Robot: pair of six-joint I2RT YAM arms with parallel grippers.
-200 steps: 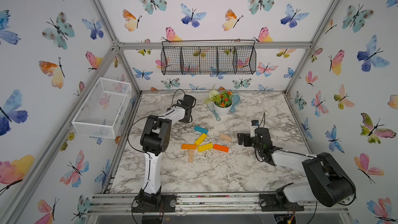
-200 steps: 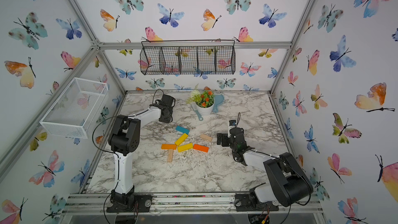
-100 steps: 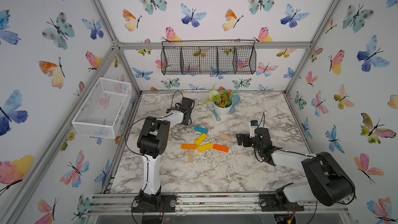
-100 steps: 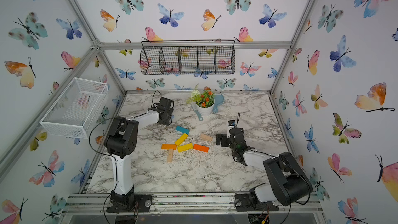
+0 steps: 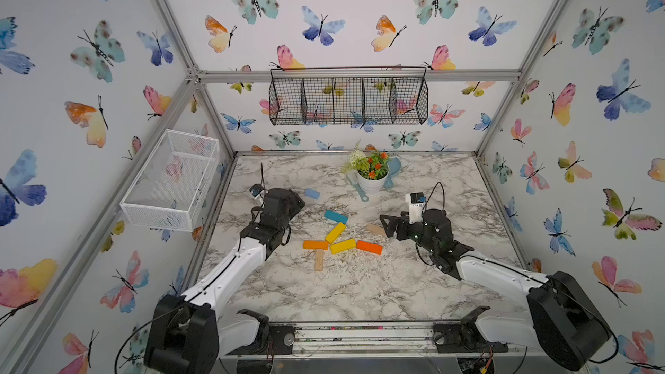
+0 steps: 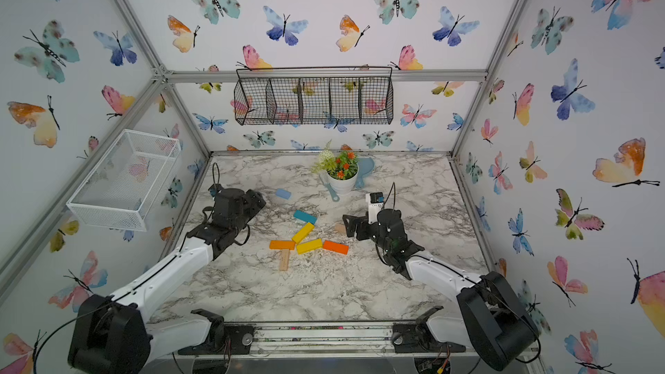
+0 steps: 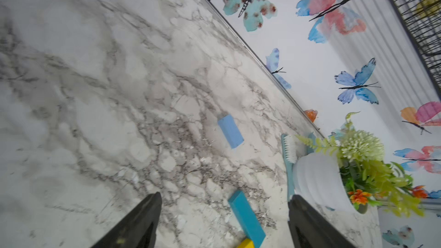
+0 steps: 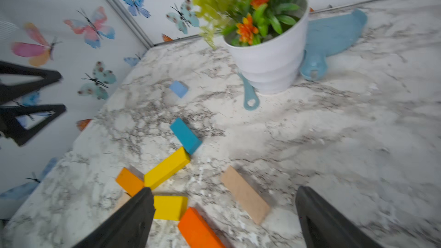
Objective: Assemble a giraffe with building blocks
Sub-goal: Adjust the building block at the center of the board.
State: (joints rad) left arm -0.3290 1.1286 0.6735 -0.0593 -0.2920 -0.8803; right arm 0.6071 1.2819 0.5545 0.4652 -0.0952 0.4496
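Risk: with my left gripper (image 7: 224, 196) and right gripper (image 8: 224, 189) both gaping (nothing held), reaching for the light-blue block (image 5: 312, 194), apart beyond the teal block (image 5: 336, 216), could knock that one askew

Eight small rectangular wooden bars are laid flat on the marble surface (image 5: 324, 293). Near its middle, a teal bar (image 5: 336, 216) and a yellow bar (image 5: 335, 232) are set end to end on a slant. Just toward the front edge, an orange bar (image 5: 315, 245), a second yellow bar (image 5: 343, 246) and a second orange bar (image 5: 369, 247) are lined in a rough row. A plain wood bar (image 5: 319, 259) is pointed from the first orange bar toward the front edge. A second plain wood bar (image 5: 375, 229) is left apart, toward the right edge. A light-blue bar (image 5: 312, 194) is left alone nearer the back edge.
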